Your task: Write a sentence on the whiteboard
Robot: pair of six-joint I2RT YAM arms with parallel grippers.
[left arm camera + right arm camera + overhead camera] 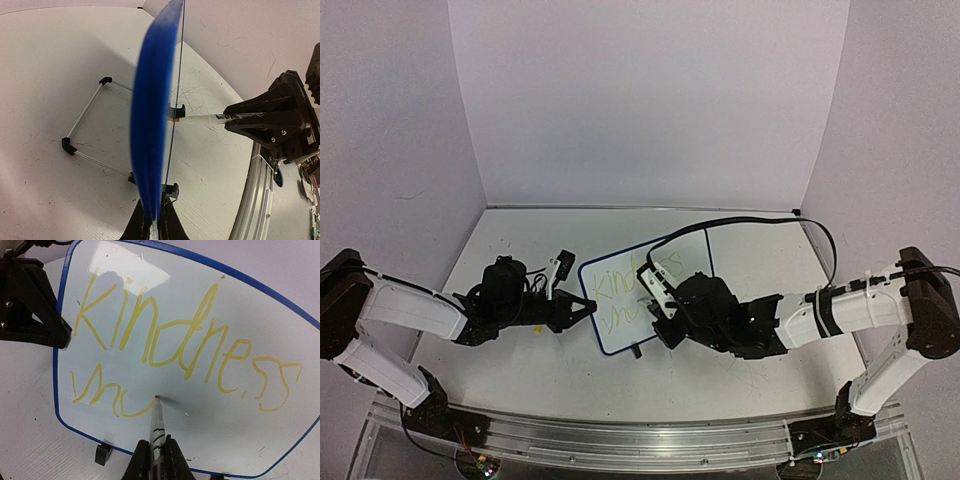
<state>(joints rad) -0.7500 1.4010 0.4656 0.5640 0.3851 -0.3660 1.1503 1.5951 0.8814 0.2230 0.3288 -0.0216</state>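
Whiteboard (615, 300) stands mid-bench, toward the near edge. Overhead, its right part is hidden by the right gripper (156, 450). Left gripper (152, 226) pinches the left frame edge. Sentence (172, 352): "kindness", second line short, barely legible. Right gripper grips marker (156, 422), tip touching board. Wire stand (85, 117) behind.

Bright even light w/ glare at whiteboard (175, 385) top; its frame blurs close-up, wrist views warped.

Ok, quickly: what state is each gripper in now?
Left gripper: closed on the whiteboard edge.
Right gripper: closed on the marker, tip touching the whiteboard.
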